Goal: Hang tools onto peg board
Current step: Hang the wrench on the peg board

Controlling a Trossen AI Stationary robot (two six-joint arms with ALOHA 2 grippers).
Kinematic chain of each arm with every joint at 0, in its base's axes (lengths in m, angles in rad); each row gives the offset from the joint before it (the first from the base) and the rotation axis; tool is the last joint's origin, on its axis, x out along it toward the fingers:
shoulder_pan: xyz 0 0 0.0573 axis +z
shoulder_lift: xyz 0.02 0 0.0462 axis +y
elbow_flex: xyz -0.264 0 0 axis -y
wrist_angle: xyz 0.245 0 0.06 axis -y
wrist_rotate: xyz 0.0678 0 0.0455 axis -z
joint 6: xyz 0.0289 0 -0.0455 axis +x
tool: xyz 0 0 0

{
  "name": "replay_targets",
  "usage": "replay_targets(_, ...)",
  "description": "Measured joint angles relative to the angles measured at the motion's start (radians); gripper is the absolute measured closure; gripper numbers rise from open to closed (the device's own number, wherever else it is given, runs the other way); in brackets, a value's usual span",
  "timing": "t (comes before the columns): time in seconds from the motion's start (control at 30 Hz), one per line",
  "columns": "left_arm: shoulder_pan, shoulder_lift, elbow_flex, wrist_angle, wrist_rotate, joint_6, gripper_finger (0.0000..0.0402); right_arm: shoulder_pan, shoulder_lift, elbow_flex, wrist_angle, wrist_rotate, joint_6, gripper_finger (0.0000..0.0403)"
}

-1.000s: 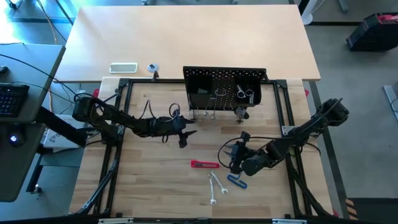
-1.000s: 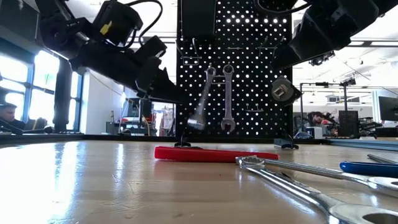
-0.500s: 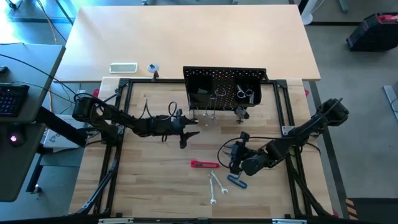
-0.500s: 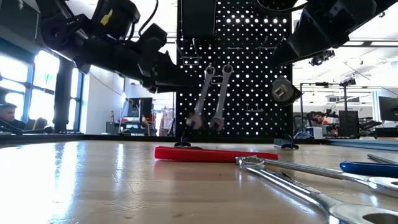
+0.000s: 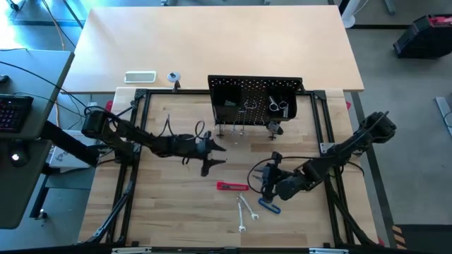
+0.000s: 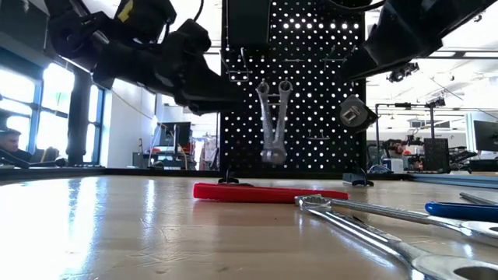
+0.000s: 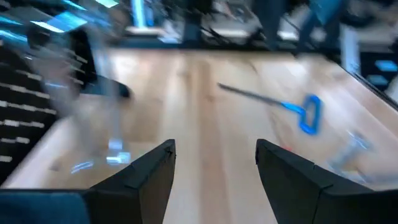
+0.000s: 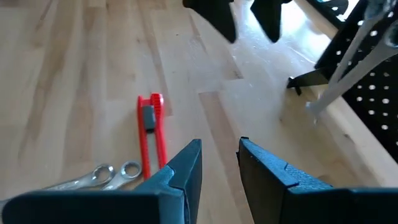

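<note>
Hovering in front of the peg board (image 5: pixel 254 99), the left gripper (image 5: pixel 214 155) has its fingers spread, nothing between them. Two wrenches (image 6: pixel 272 124) hang on the board. The right gripper (image 5: pixel 266 185), jaws parted and empty, sits above the table between a red tool (image 5: pixel 232 186) and a blue-ended key (image 5: pixel 269 205).

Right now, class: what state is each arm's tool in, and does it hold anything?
Left tool: open, empty, in front of the black perforated metal peg board.
Right tool: open, empty, above the wooden table.
</note>
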Motion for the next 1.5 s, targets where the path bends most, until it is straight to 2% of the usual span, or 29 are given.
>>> replay_targets(0.3, -0.114, 0.000, 0.000, -0.132, 0.090, 0.025, 0.0186, 0.060, 0.000, 0.000, 0.005, -0.028, 0.021, 0.0304)
replay_targets(0.43, -0.168, 0.000, 0.000, -0.149, 0.090, 0.023, 0.0186, 0.078, 0.000, 0.000, 0.013, -0.051, 0.024, 0.0304)
replay_targets(0.77, -0.257, 0.001, 0.000, -0.191, -0.022, 0.023, 0.0186, 0.113, 0.059, 0.000, 0.071, -0.079, 0.045, 0.0304)
replay_targets(1.0, -0.292, 0.001, 0.000, -0.198, -0.030, 0.015, 0.0186, 0.115, 0.144, 0.000, 0.162, -0.187, 0.050, 0.0304)
replay_targets(1.13, -0.313, 0.009, 0.001, -0.189, -0.061, 0.015, 0.0186, 0.127, 0.182, 0.000, 0.225, -0.204, 0.049, 0.0304)
replay_targets(1.27, -0.328, 0.057, 0.021, -0.190, -0.086, 0.023, 0.0186, 0.139, 0.223, 0.000, 0.294, -0.204, 0.052, 0.0304)
replay_targets(1.5, -0.342, 0.212, 0.136, -0.189, -0.082, 0.064, 0.0186, 0.139, 0.308, 0.000, 0.401, -0.211, 0.101, 0.0290)
